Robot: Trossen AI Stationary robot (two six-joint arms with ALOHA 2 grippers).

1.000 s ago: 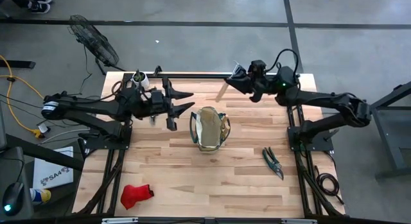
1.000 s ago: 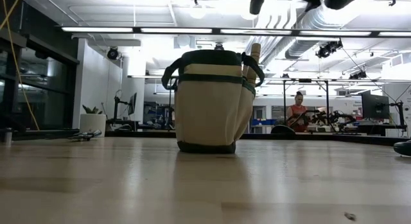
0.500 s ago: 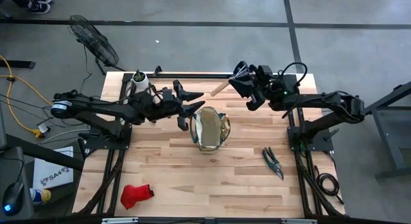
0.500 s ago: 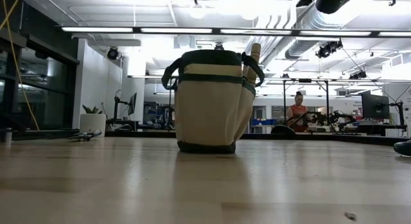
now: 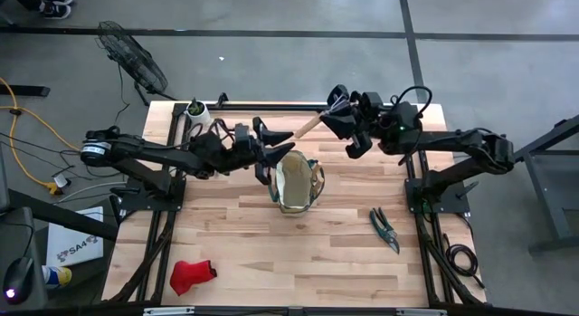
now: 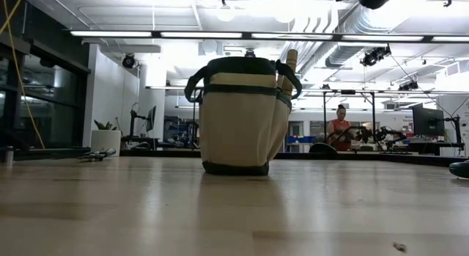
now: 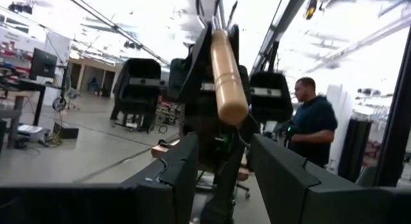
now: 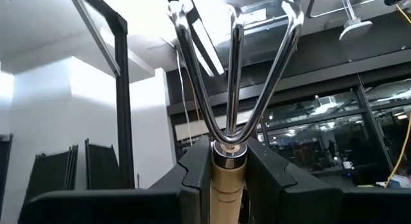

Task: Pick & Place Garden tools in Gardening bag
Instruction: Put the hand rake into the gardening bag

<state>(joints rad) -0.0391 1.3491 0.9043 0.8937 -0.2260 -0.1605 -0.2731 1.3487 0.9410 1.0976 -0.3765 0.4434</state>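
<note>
My right gripper (image 5: 336,117) is shut on a wood-handled fork (image 5: 317,119) with three chrome tines (image 8: 232,70), held above the table's far side. The fork's handle (image 7: 226,73) points at my left gripper (image 5: 284,144). That gripper is open, and its fingers (image 7: 183,169) stand short of the handle's free end without touching it. The tan gardening bag (image 5: 294,182) with green trim stands upright on its base at mid-table, below and between the grippers. Another wooden handle (image 6: 288,69) sticks up out of its side. Pruning shears (image 5: 384,228) lie at the right, and a red glove (image 5: 192,274) lies at the near left. My right gripper pinches the top of the fork's wooden handle (image 8: 228,182), just below the metal collar, between its two fingers. The fingers lie across the handle. The fork is lifted clear, its tines toward the far right and its handle slanting toward the table's left.
A small white pot (image 5: 194,112) with a plant stands at the far left corner, beside the left arm. Bare wood lies near the table's front edge between the glove and the shears. A person (image 7: 314,121) stands in the room beyond the table.
My left gripper has gone toward the table's right edge, up to the bag and the fork's handle, staying open. My right gripper has risen a little. It has tipped the fork so that the handle now points toward my left gripper.
</note>
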